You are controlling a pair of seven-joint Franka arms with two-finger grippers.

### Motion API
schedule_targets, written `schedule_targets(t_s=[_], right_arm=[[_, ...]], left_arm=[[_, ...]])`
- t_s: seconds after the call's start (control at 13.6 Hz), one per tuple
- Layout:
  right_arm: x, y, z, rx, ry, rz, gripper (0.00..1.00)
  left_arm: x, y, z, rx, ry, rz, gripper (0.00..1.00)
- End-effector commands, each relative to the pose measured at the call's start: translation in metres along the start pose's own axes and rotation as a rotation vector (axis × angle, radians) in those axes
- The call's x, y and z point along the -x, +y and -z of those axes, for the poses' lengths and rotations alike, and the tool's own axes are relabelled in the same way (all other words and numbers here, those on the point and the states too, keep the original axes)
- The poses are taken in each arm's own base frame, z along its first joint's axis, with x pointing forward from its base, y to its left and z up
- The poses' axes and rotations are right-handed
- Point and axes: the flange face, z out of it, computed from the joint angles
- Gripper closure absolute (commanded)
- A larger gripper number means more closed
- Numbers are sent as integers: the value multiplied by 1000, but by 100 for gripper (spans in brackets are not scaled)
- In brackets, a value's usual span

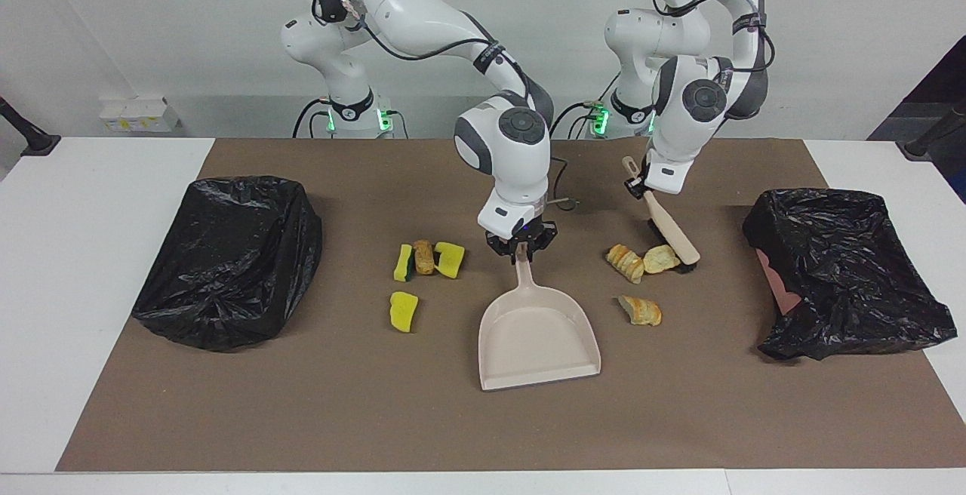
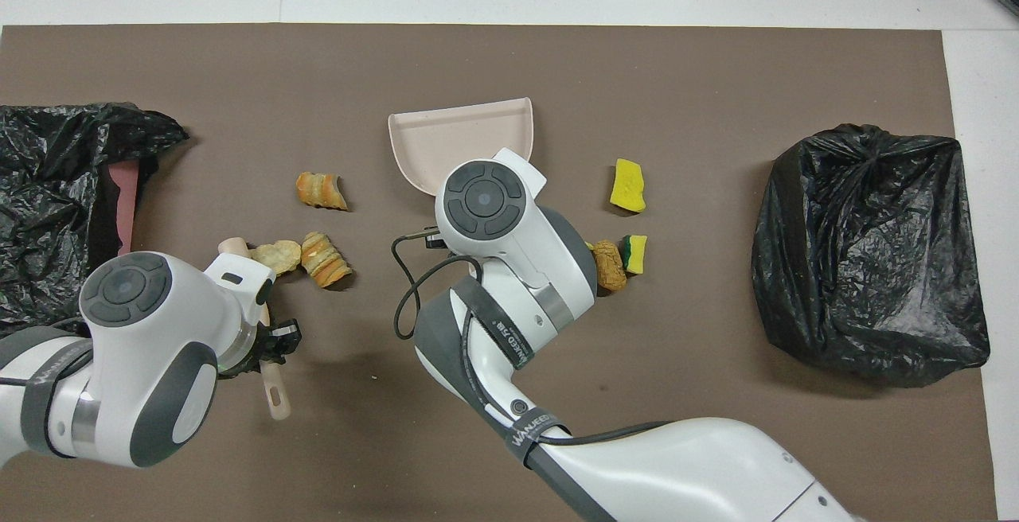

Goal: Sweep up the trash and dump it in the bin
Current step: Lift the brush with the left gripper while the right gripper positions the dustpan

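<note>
The right tool [image 1: 521, 247] is clamped on the handle of the beige plastic dustpan [image 1: 539, 338] lying mid-desk; the left tool [image 1: 638, 187] grips the beige black-bristled brush [image 1: 670, 232], its bristles touching a tan bread chunk [image 1: 661, 258] pressed against a second crusty chunk [image 1: 626, 262]; three yellow sponge pieces [image 1: 404, 311] lie beside the dustpan

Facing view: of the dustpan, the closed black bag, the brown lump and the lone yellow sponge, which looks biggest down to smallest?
1. Closed black bag, by far.
2. Dustpan.
3. Lone yellow sponge and brown lump: too alike to rank, and the sponge lies closer to the camera.
</note>
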Motion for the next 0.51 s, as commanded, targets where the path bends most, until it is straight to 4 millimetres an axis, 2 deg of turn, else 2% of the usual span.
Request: schedule_targets(t_s=[0.0, 0.15, 0.29, 0.37, 0.44], right_arm=[[1, 12, 26, 1, -5, 63, 100], [-1, 33, 45, 12, -18, 157, 100], [-5, 66, 71, 24, -51, 298, 100], [3, 72, 83, 31, -85, 395, 100], [13, 77, 86, 34, -117, 499, 100]], left_arm=[[-6, 5, 8, 17, 0, -26, 100], [-11, 6, 12, -1, -9, -41, 100], [-18, 0, 23, -28, -27, -44, 100], [-19, -5, 27, -56, -37, -82, 100], [-22, -12, 28, -70, -51, -97, 100]])
